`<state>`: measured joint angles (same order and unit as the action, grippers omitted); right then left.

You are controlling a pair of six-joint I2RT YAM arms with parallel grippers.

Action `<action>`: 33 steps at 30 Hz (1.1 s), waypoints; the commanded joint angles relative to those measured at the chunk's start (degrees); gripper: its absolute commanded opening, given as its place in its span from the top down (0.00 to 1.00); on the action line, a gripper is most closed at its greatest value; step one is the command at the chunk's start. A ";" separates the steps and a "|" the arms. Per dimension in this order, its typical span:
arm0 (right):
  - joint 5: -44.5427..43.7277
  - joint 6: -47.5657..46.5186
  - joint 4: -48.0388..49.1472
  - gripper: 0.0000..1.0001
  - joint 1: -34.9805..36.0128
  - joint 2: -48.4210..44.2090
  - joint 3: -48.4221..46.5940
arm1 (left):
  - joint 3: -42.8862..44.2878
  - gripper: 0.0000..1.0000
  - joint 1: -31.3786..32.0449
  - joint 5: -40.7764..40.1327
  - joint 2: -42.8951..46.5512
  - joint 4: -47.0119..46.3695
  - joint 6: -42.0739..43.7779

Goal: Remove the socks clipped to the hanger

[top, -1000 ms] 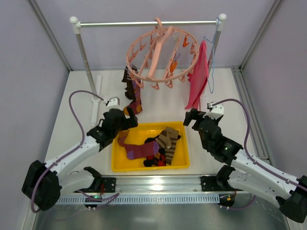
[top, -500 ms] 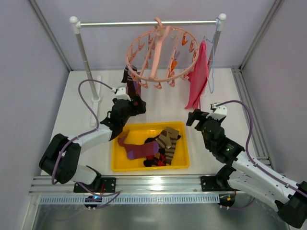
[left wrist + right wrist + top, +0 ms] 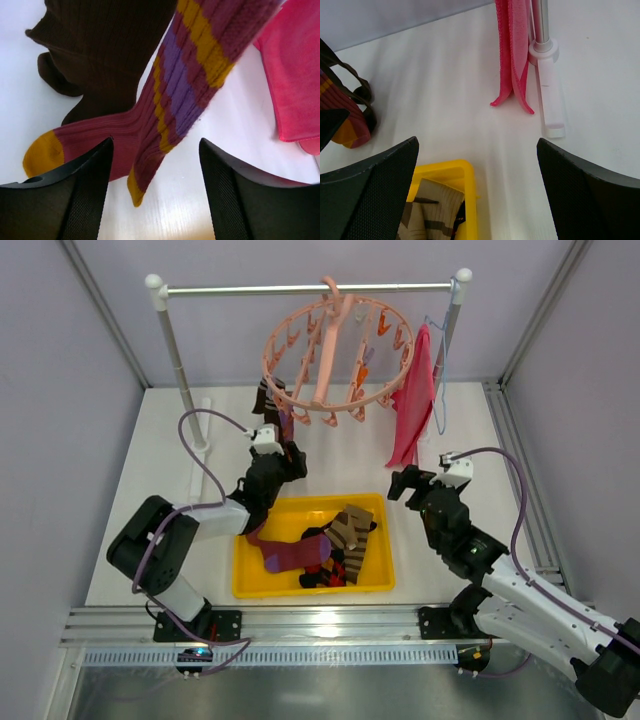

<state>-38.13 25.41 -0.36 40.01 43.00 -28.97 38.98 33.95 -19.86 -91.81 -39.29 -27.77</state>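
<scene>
One pink hanger (image 3: 325,365) at the top holds two socks (image 3: 266,400). One yellow tray (image 3: 240,585) holds at least three more. One pink cloth (image 3: 415,400) hangs upper right.

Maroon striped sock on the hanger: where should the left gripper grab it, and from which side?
Probably the striped shaft of the maroon sock, approached from the front: it hangs free off the hanger, and its lower end lines up between the open fingers of the left gripper. Stay clear of the dark brown sock behind it.
</scene>
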 commanded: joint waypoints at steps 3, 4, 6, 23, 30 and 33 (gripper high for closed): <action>0.78 -0.53 3.35 0.00 -0.63 0.85 0.14 | -0.40 0.64 1.20 -2.03 -1.70 -9.14 3.77; 0.78 -0.45 3.35 0.00 -0.72 1.03 0.14 | -0.14 0.64 1.20 -2.03 -1.71 -8.79 4.04; 0.86 -0.45 3.35 0.00 -0.90 1.12 0.14 | -0.05 0.86 1.38 -2.38 -1.88 -8.35 4.21; 0.60 1.31 -1.81 0.00 -1.07 9.19 -4.24 | -2.51 1.00 13.14 -5.72 16.20 3.59 9.75; 2.80 3.15 -3.95 0.00 -0.90 11.14 -6.80 | -2.07 1.00 17.72 -1.68 27.20 13.09 8.96; 2.71 3.07 -4.47 0.00 -0.02 10.61 -7.85 | -3.73 1.00 18.43 2.62 32.37 14.77 9.22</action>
<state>-35.48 27.35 -5.08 39.33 54.70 -33.58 35.22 51.83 -20.84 -64.01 -27.31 -19.88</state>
